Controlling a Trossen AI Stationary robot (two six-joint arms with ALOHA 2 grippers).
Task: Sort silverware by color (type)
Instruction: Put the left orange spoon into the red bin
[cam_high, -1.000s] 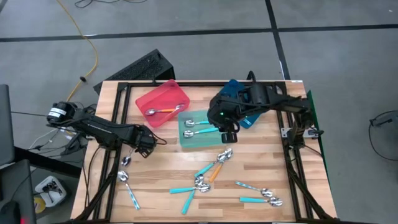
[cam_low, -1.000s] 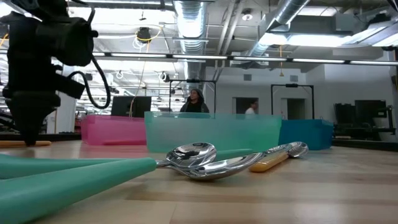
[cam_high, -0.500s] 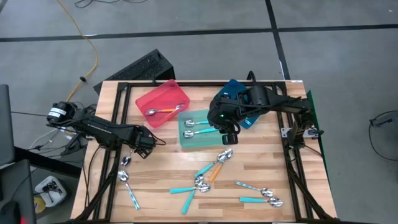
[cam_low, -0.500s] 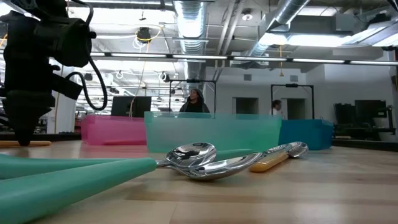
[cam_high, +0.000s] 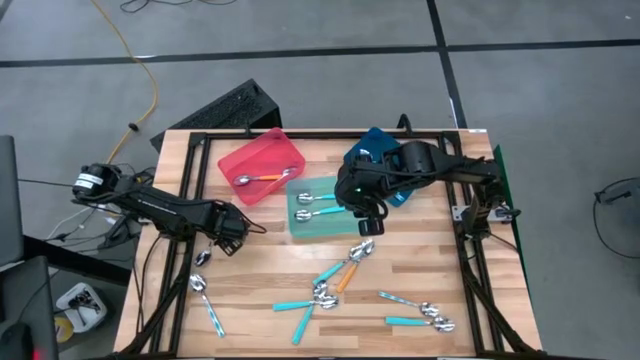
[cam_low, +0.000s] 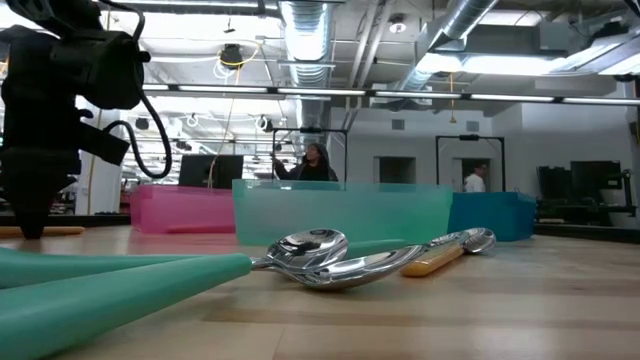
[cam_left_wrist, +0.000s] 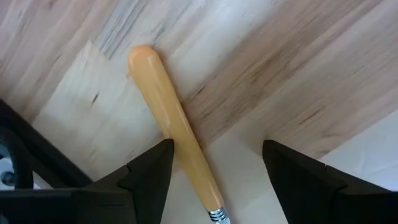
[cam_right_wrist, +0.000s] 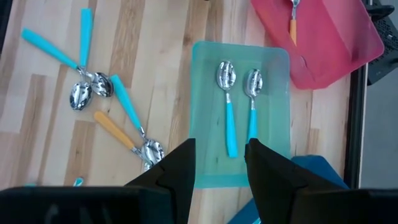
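Pale wood-plank tabletop (cam_high: 420, 255) on black frame, grey concrete floor around. Teal-handled spoons (cam_high: 330, 270) scattered lower centre; two inside teal tray (cam_high: 297, 228), one orange-handled in red tray (cam_high: 262, 150). Left gripper (cam_left_wrist: 214, 168) open, straddling orange spoon handle (cam_left_wrist: 163, 106). Right gripper (cam_right_wrist: 217, 165) parted, empty, above teal tray. Person (cam_low: 313, 160) in room behind.

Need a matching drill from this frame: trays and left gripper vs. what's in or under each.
1. red tray
2. teal tray
3. left gripper
4. blue tray

a. two teal spoons
b. partly hidden by the right arm
c. open over an orange handle
d. one orange spoon

Pairs: 1-d, 2-a, 3-c, 4-b
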